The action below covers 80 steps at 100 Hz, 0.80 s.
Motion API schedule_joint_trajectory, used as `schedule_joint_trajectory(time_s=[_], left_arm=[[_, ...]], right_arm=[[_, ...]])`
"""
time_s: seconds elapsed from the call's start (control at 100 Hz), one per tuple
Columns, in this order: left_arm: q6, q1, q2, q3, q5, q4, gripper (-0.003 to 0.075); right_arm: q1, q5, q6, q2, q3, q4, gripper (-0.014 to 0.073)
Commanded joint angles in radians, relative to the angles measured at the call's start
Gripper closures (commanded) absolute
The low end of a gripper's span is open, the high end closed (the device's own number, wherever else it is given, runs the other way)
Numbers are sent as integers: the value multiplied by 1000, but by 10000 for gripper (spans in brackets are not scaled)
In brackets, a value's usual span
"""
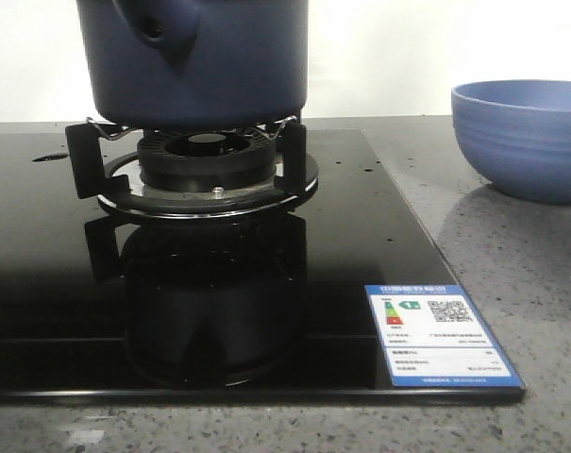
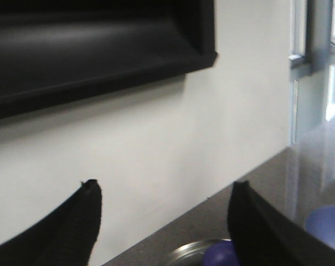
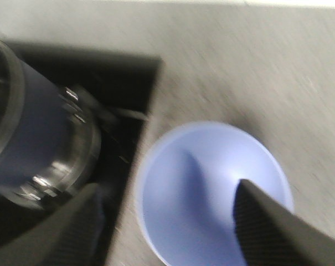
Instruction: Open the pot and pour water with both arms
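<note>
Overhead, both the left end effector and right end effector gape empty, clear of the pot.

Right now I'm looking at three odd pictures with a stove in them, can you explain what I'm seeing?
It is a two-armed robot at a cooktop. The front camera shows a dark navy pot on the gas burner, with a blue ribbed bowl on the counter to its right. The other two views come from cameras on each wrist; the dark shapes at their lower edges are fingers. The left gripper is open, facing the wall. The right gripper is open above the bowl. Neither holds anything.
</note>
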Motion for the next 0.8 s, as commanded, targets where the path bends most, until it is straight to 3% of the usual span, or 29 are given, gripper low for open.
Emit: schedule_joint_trajectory(time_s=[0.0,0.13,0.22,0.34,0.42,0.51,0.63,0.79], left_arm=[[-156,65,-59,-33,-28,-37,423],[-295,161,-108,-31,-30,26,745],[-302,194,-156,-18,-60,58,741],[-302,188,-253,61,-238,100,741],[-282,156,-326,142,-373,130,741],[-248,95,-420,258,-425,190,741],[-239,11,-530,433,-421,209,741],[-239,-22,-692,639,-472,94,741]], right_arm=[[-6,-164,-65,-78,33,141,317],[5,-354,-233,-163,167,320,637],[21,-467,-376,-229,284,430,655],[42,-623,-536,-326,451,519,655],[47,-710,-649,-397,581,573,655],[47,-777,-750,-484,710,617,655],[47,-810,-819,-607,896,638,655],[47,-867,-832,-783,1090,644,655]])
